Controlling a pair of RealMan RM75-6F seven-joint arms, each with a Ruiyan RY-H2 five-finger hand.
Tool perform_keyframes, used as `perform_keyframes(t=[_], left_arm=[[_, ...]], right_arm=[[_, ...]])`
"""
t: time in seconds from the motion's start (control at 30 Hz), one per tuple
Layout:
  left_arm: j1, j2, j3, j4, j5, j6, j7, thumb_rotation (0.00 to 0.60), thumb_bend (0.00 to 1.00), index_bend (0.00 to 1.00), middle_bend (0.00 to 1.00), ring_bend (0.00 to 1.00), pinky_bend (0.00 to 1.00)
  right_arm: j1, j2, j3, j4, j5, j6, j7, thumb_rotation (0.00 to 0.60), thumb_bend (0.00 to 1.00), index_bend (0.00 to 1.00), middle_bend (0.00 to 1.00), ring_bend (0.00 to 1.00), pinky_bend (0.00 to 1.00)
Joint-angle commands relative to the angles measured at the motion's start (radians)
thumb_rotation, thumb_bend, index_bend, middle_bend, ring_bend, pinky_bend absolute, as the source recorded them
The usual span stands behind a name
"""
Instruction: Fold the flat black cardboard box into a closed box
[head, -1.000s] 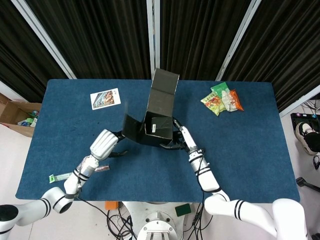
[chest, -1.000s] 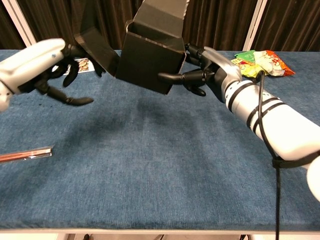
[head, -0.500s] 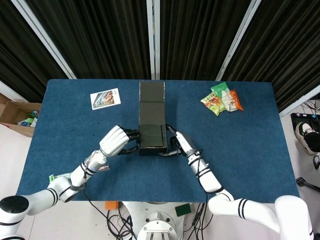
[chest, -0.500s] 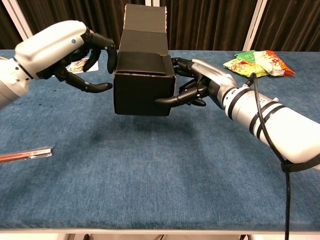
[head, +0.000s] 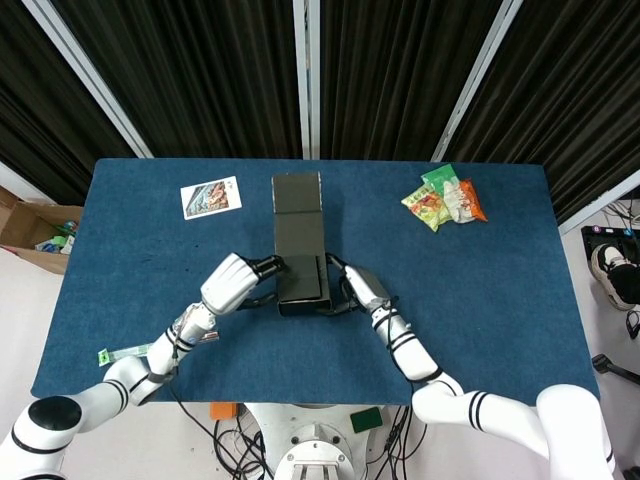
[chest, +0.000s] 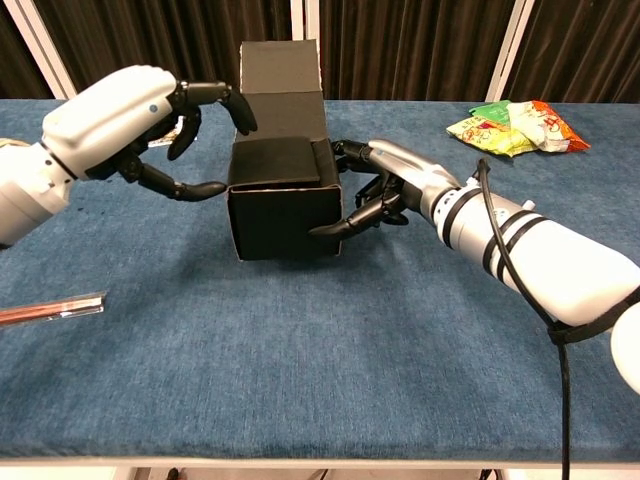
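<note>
Head view: one black box (head: 301, 258) sits mid-bench (head: 500, 290), open blue cloth around it. Left hand (head: 229, 283) at 9 o'clock, right hand (head: 362, 289) at 3 o'clock, fingers (chest: 340, 226) clamped on its sides.

The cardboard box (chest: 285, 205) stands on the worktop (head: 500, 290) at its middle, its open lid flap (head: 297, 192) reaching toward the far edge. The left hand (chest: 130, 125) is at the box's left side, the right hand (chest: 385, 190) at its right side, fingers touching the walls. A picture card (head: 211, 197) lies far left of the box; snack packets (head: 443, 197) lie far right. A thin wrapped strip (chest: 50, 308) lies near the left front edge.
</note>
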Motion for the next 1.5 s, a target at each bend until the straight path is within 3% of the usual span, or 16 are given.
perform_keyframes(t=[0.03, 0.3, 0.67, 0.9, 1.07, 1.5], left_arm=[[0.019, -0.029, 0.019, 0.039, -0.009, 0.013, -0.032, 0.600, 0.19, 0.34, 0.35, 0.73, 0.98], [0.014, -0.083, 0.043, 0.134, 0.006, 0.048, -0.057, 0.600, 0.19, 0.36, 0.36, 0.73, 0.98], [-0.022, -0.088, 0.102, 0.194, 0.045, 0.025, -0.046, 0.600, 0.19, 0.40, 0.37, 0.73, 0.98], [-0.031, -0.073, 0.126, 0.183, 0.055, 0.013, -0.018, 0.600, 0.19, 0.44, 0.40, 0.73, 0.98], [-0.041, -0.050, 0.140, 0.153, 0.070, 0.026, 0.000, 0.600, 0.19, 0.48, 0.48, 0.73, 0.98], [-0.062, -0.006, 0.164, 0.103, 0.081, -0.022, 0.097, 0.600, 0.19, 0.47, 0.46, 0.73, 0.98]], right_arm=[[0.002, -0.004, 0.001, 0.008, 0.005, -0.004, 0.002, 0.600, 0.25, 0.25, 0.43, 0.78, 1.00], [0.006, -0.020, -0.009, 0.032, 0.001, 0.002, -0.019, 0.600, 0.25, 0.25, 0.44, 0.78, 1.00], [0.004, -0.038, -0.017, 0.051, -0.003, 0.020, -0.050, 0.600, 0.25, 0.25, 0.43, 0.78, 1.00], [0.000, -0.040, -0.024, 0.054, -0.011, 0.024, -0.048, 0.600, 0.25, 0.25, 0.43, 0.78, 1.00], [-0.003, -0.042, -0.028, 0.058, -0.018, 0.029, -0.045, 0.600, 0.25, 0.25, 0.42, 0.78, 1.00], [-0.005, -0.042, -0.031, 0.060, -0.026, 0.032, -0.043, 0.600, 0.25, 0.25, 0.42, 0.78, 1.00]])
